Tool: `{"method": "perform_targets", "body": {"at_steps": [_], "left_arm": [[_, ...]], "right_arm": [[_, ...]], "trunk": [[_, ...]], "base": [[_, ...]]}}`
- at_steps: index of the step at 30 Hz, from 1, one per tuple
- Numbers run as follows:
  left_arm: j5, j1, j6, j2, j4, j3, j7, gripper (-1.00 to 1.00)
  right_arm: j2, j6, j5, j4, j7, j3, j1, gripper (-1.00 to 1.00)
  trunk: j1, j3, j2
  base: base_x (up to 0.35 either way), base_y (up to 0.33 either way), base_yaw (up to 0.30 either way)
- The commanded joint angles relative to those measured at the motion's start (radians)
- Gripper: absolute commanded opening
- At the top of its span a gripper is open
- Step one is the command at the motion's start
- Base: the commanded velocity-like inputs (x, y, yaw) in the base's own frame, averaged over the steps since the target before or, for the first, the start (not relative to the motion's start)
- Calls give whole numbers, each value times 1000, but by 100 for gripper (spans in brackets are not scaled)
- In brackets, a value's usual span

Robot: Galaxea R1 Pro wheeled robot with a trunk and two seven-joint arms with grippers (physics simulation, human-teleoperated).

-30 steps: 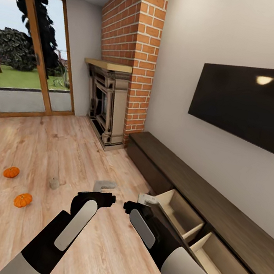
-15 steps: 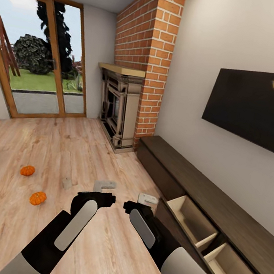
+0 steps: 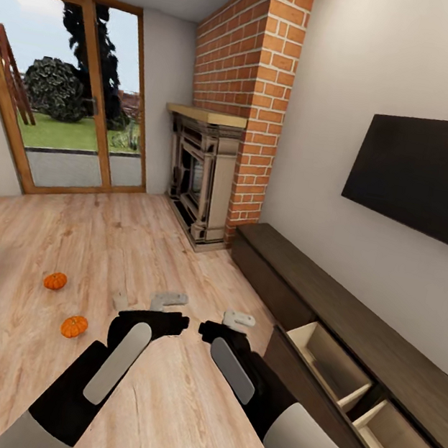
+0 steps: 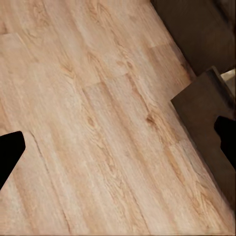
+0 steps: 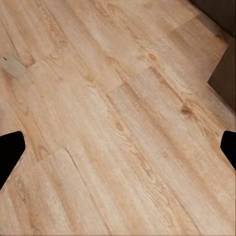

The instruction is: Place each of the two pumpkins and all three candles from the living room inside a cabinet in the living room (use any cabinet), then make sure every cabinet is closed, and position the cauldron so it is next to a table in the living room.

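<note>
The floor (image 3: 150, 401) is light wood plank with visible grain and a soft satin sheen. The cabinet (image 3: 351, 333) is dark matt wood, its open drawers pale inside. The chimney (image 3: 242, 74) is rough red brick. The TV (image 3: 428, 178) is glossy black, reflecting a lamp. The pumpkins (image 3: 74, 326) look ribbed, matt orange.

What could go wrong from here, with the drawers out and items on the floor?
The open drawer of the cabinet juts into the floor beside the right arm; turning could clip its front. The two pumpkins and a candle lie loose on the planks ahead, so driving forward might knock them away. Both tools, left and right, look open and empty.
</note>
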Motion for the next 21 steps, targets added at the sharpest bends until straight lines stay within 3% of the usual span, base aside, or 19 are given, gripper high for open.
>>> {"method": "perform_targets", "body": {"at_steps": [1,3,6,21], "left_arm": [[11,-1,6,3,0,16,-4,100],[12,-1,19,6,1,46,-19,100],[12,-1,26,7,1,59,-25,100],[12,-1,29,7,2,64,-27,100]], "right_arm": [[0,4,-5,-3,-7,2,-1,100],[-1,3,-6,-7,-8,2,-1,100],[-1,3,-6,-9,-8,2,-1,100],[-1,3,-5,-10,-7,2,-1,100]], "trunk": [[0,-1,-1],[0,-1,-1],[0,-1,-1],[0,-1,-1]], "base": [[0,38,0],[0,16,0],[0,5,0],[0,0,0]]}}
